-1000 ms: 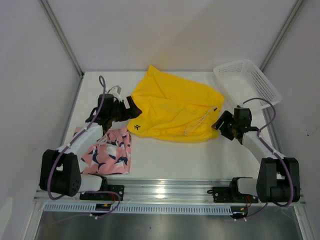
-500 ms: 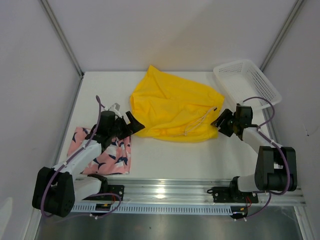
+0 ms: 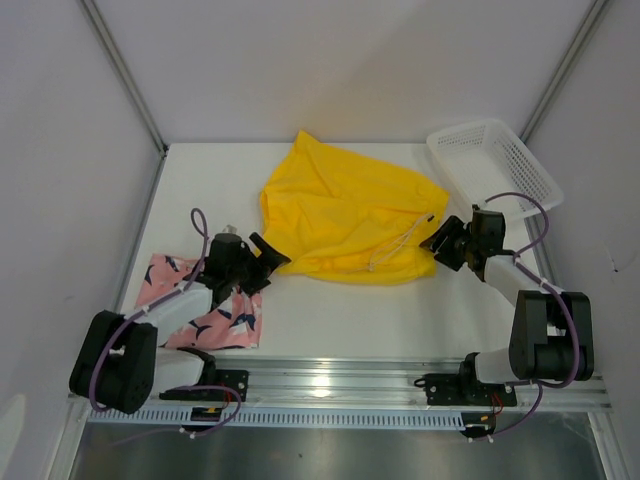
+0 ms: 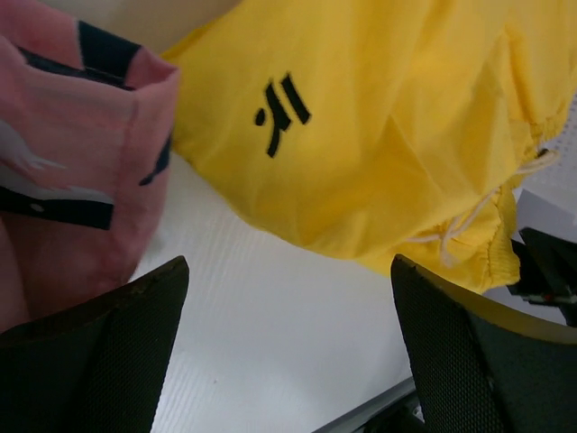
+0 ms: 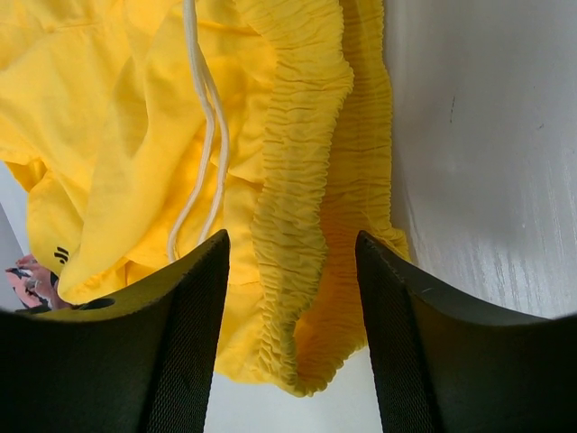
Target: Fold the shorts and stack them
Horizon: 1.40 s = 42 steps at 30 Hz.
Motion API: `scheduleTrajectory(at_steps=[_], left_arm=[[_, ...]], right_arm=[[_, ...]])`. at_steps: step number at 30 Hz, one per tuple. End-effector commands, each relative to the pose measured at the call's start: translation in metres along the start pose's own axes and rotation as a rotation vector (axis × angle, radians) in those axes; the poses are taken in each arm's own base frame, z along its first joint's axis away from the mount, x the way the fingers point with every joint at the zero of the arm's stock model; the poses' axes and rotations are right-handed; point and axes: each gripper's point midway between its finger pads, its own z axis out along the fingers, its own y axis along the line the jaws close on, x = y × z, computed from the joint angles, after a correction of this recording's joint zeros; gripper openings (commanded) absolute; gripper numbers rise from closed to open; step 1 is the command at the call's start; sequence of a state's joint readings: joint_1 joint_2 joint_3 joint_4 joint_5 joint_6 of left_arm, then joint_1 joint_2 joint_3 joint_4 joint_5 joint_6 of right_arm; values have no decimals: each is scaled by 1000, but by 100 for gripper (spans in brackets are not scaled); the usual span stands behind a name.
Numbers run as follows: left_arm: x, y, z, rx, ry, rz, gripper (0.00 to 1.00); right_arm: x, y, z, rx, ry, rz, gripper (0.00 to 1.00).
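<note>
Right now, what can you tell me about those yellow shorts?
The yellow shorts are thin, bright, soft cloth, lying rumpled and unfolded on the white table. They have a gathered elastic waistband, a white drawstring and a small dark logo. The right gripper straddles the waistband, jaws open; actual contact is unclear.

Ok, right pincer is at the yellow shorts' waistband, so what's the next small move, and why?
Probably close the right pincer on the waistband. Its elastic ridge lies between the jaws, which stand apart and do not look clamped on it, and the yellow shorts lie spread out, not yet folded.
</note>
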<state>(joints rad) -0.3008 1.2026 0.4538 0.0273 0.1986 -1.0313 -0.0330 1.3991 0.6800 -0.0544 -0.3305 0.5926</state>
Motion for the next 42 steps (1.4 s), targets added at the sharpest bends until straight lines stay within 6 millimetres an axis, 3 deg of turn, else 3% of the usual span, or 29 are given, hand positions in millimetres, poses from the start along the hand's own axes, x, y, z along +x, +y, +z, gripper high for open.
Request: scheduleTrajectory(at_steps=[1, 8, 14, 15, 16, 18, 24, 25, 27, 28, 29, 30, 31, 32, 37, 39, 40, 41, 42], left_arm=[[-13, -3, 15, -25, -48, -84, 93], [-17, -4, 35, -2, -63, -175, 74], [-33, -8, 36, 1, -136, -145, 33], [-34, -7, 35, -3, -145, -138, 18], [-35, -8, 35, -3, -148, -135, 10], [-39, -16, 34, 18, -156, -121, 0], [-62, -33, 24, 10, -224, -32, 0], [-74, -42, 20, 14, -267, -6, 0], [-79, -41, 18, -13, -282, 24, 0], [-82, -45, 17, -9, -290, 42, 0], [-83, -44, 16, -14, -295, 37, 0], [-86, -40, 16, -32, -300, 19, 0], [-89, -36, 15, -53, -311, -38, 0], [-91, -28, 15, -88, -317, -75, 0], [-122, -11, 16, -129, -308, -136, 0], [-147, -14, 17, -141, -322, -148, 0], [-143, -6, 18, -173, -276, -137, 0], [-159, -9, 19, -188, -285, -141, 0], [-163, -7, 18, -212, -276, -132, 0]], right_arm=[[-6, 6, -4, -34, -38, -8, 59], [-9, 9, -6, -51, -65, -18, 59], [-8, 8, -6, -54, -68, -22, 57], [-6, 7, -5, -56, -63, -22, 57], [-7, 9, -5, -70, -68, -26, 55], [-3, 13, -5, -99, -56, -28, 53], [17, 21, 0, -197, 16, -12, 52], [19, 22, 1, -209, 26, -8, 50], [25, 25, 2, -235, 45, 0, 40], [25, 25, 2, -240, 41, -1, 27], [28, 24, 2, -238, 46, 0, 21], [27, 26, -1, -246, 38, -5, 16], [28, 26, -2, -243, 36, -6, 3], [29, 26, -4, -243, 33, -7, 0], [44, 26, -23, -270, -20, -56, 0], [68, 28, -29, -287, 1, -94, 0], [66, 34, -38, -308, -47, -121, 0], [69, 35, -42, -317, -62, -134, 0], [80, 28, -44, -315, -59, -141, 0]])
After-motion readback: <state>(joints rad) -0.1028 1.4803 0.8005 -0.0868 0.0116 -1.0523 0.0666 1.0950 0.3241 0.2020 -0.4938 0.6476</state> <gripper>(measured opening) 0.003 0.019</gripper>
